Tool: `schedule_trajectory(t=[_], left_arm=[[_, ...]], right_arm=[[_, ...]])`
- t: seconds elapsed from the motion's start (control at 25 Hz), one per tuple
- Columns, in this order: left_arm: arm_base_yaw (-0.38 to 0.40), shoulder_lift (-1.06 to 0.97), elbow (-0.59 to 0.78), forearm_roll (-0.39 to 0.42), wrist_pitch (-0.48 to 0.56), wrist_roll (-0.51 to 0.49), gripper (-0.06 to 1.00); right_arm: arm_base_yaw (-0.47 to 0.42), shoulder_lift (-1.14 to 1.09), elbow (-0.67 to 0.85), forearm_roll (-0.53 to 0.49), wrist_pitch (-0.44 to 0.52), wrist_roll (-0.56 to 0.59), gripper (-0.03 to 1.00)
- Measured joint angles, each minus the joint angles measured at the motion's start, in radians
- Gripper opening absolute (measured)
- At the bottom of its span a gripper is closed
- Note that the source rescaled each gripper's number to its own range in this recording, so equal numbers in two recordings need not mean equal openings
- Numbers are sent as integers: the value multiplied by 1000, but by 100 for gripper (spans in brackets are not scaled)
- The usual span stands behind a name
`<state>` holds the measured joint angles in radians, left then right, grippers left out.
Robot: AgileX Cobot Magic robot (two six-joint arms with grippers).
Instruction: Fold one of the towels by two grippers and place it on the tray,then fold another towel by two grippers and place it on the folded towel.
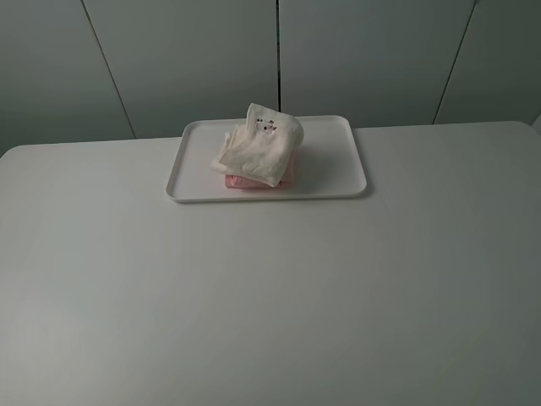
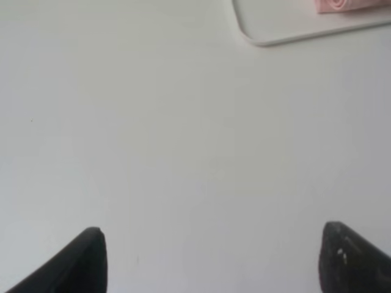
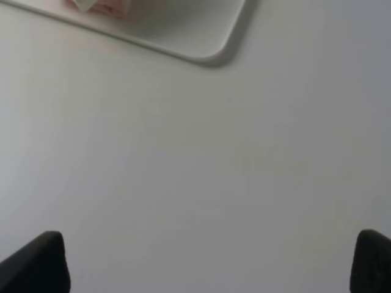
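A white tray [image 1: 338,169] sits at the back middle of the table. On it lies a folded pink towel [image 1: 245,181], and a folded cream towel [image 1: 260,145] with small dark marks rests on top of it, a bit rumpled. Neither arm shows in the high view. In the left wrist view my left gripper [image 2: 212,256] is open and empty above bare table, with the tray corner [image 2: 256,38] and the pink towel's edge [image 2: 342,5] far ahead. In the right wrist view my right gripper [image 3: 211,262] is open and empty, with the tray corner [image 3: 208,43] ahead.
The white table [image 1: 270,296] stretches wide in front of the tray. Grey wall panels [image 1: 194,59] stand behind the table's far edge.
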<state>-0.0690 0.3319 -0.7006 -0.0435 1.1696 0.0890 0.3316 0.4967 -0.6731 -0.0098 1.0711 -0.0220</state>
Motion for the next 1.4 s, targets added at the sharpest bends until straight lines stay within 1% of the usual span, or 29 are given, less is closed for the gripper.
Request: schedule_trajectory(t=[0.08, 0.16, 0.32, 0.4, 0.56, 0.72, 0.8, 0.92, 1.0, 1.12, 1.28, 1.4], left_arm=[[0, -76, 1, 0, 34, 0, 90], [0, -149, 1, 2, 45, -2, 90], [0, -270, 6, 2, 50, -22, 91], [0, -318, 16, 0, 55, -28, 93], [0, -328, 59, -18, 55, -66, 99], [0, -332, 118, -29, 57, -78, 100], [0, -332, 131, -29, 62, -79, 100], [0, -332, 131, -29, 62, -79, 100], [0, -332, 131, -27, 62, -75, 100], [0, -332, 131, -17, 59, -61, 100], [0, -332, 143, 6, 33, -55, 100], [0, -332, 149, 13, -2, -53, 100]], right_arm=[[0, -60, 0, -2, 46, 0, 100], [0, -132, 0, -2, 77, 0, 100], [0, -273, 0, -2, 95, 0, 100], [0, -339, 0, -2, 117, 0, 100], [0, -428, 0, -2, 149, 0, 100], [0, -489, 25, 3, 149, 0, 100], [0, -495, 58, 17, 150, 0, 100], [0, -495, 110, 68, 159, -5, 100], [0, -497, 118, 89, 152, -17, 100], [0, -497, 131, 91, 109, -36, 100], [0, -497, 155, 89, 47, -56, 100], [0, -497, 160, 80, 33, -54, 100]])
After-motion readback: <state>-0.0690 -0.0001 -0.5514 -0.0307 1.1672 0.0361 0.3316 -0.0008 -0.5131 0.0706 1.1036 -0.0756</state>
